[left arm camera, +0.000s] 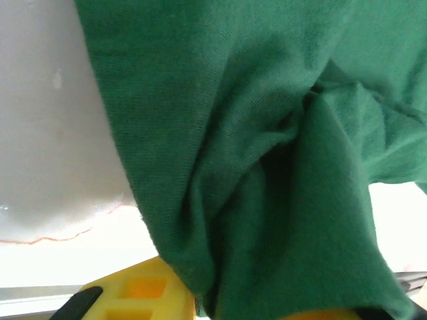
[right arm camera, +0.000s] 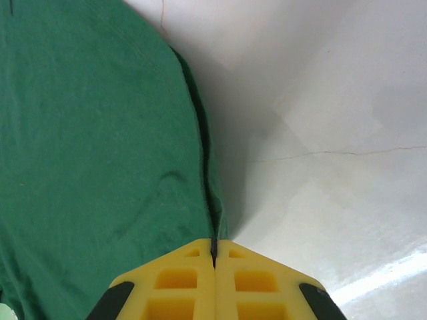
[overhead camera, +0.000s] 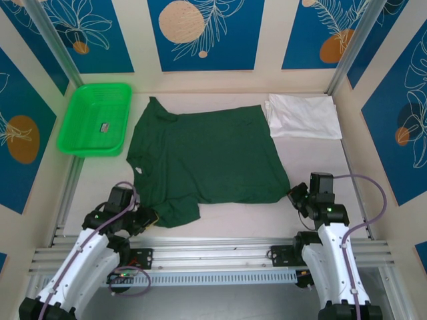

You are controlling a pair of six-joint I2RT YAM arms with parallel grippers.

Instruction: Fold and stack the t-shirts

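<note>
Though flat from above, green t-shirt (overhead camera: pixel 207 157) bunches at left gripper (overhead camera: pixel 148 219).

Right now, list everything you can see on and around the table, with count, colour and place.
dark green t-shirt: one, dark green, spread flat mid-table
white t-shirt: one, white, folded, far right, beside the green shirt's far corner
basket: one, bright green, far left
small object: one, dark, inside the basket, too small to identify
table: one, pale
left gripper: one, black and yellow, slightly open at the green shirt's near left sleeve
right gripper: one, black and yellow, shut on the green shirt's near right corner
</note>
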